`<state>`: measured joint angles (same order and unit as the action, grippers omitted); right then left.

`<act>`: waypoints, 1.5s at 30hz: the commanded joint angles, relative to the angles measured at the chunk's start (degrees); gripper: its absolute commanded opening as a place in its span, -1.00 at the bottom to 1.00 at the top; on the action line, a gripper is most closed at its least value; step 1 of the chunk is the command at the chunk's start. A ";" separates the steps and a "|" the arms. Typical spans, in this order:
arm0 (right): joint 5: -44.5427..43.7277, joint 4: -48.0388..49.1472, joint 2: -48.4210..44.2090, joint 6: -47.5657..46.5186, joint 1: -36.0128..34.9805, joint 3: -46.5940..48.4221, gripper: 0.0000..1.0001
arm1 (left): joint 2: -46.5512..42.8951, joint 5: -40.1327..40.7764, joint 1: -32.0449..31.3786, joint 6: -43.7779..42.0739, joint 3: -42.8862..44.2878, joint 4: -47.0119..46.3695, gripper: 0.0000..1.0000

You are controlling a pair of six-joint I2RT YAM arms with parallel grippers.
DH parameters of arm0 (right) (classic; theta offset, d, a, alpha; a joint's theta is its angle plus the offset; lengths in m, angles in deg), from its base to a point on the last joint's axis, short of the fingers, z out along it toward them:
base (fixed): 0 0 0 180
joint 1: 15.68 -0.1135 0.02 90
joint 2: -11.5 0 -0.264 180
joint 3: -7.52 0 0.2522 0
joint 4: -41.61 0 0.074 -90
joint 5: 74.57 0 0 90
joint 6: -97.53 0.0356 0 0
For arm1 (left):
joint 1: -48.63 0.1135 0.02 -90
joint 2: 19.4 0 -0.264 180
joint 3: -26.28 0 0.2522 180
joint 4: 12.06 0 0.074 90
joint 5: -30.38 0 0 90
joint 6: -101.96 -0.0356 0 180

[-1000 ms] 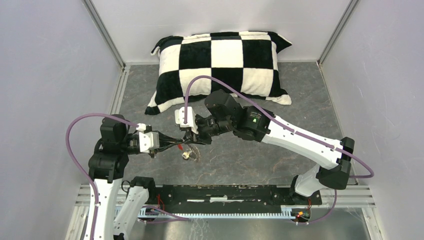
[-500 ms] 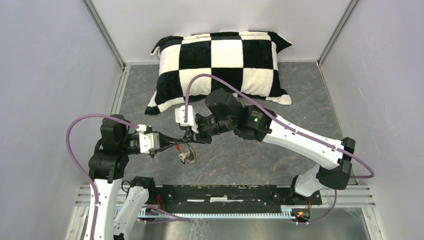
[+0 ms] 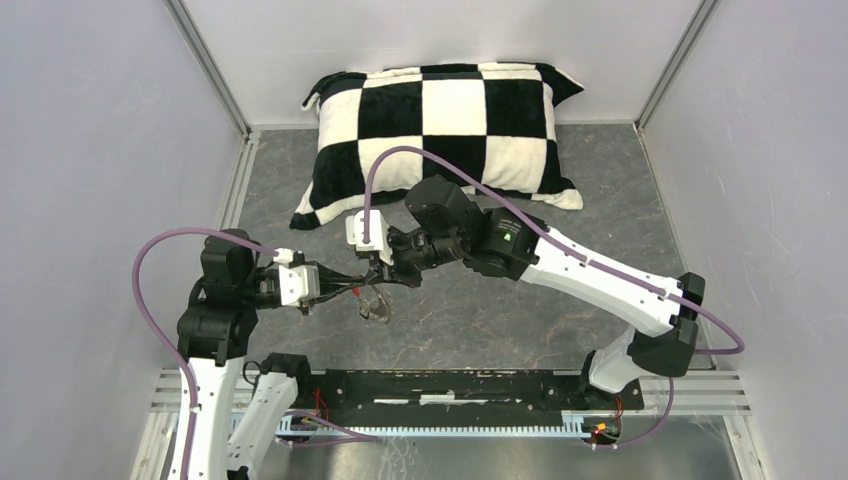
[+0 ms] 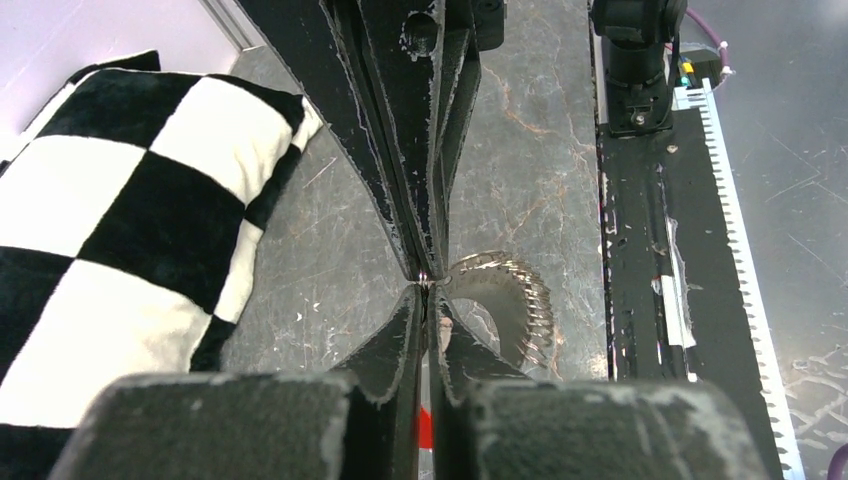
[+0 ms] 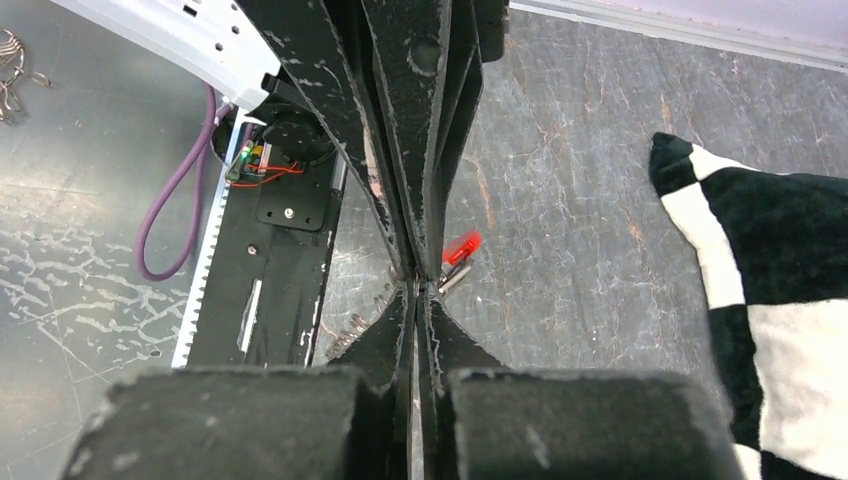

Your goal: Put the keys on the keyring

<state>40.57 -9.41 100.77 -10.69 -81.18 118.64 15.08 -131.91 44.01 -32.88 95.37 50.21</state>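
Fingers of right gripper (image 5: 417, 292) newly pressed together, after standing slightly apart a moment earlier. Fingers of left gripper (image 4: 421, 300) clamped as before on the keyring (image 4: 505, 300) near its red sleeve (image 5: 460, 247). Both sets tip to tip above the bench (image 3: 480, 335), coil hanging just beneath. Judged a second pinch on the wire, to steady it for threading; task early, no keys seen on the ring. Left wrist view: silver coil fanned out beside the tips, glint of wire at their meeting point. Right wrist view: red sleeve just beside the left fingers, coil mostly hidden. Overhead view: ring small, keys not distinguishable. Wire trapped by right fingers or not: indeterminable.
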 commanded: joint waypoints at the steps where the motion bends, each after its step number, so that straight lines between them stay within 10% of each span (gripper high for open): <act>1: -0.92 9.11 -5.18 3.85 2.92 -4.73 -1.00 | -0.91 -1.60 -0.04 -2.29 0.98 -0.52 -0.74; 11: 6.27 41.74 -16.50 18.02 7.05 -25.87 -1.00 | -5.09 -1.54 -0.04 -8.72 -0.56 -0.57 -0.62; 19: 12.73 52.80 -18.95 22.50 7.24 -33.15 -1.00 | -4.88 1.17 -0.02 -8.77 1.72 -4.50 0.33; 31: 14.48 95.35 -16.91 43.07 7.14 -47.82 -1.00 | -4.60 -3.74 0.05 -7.77 6.10 -4.83 0.16; 45: 15.74 96.26 -13.12 45.15 6.35 -44.64 -0.99 | -5.08 -4.26 0.05 -9.53 5.92 -4.74 -0.05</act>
<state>55.55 83.03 87.37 33.46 -74.20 71.14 10.16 -134.97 44.01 -40.07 99.98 46.58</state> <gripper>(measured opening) 0.007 0.472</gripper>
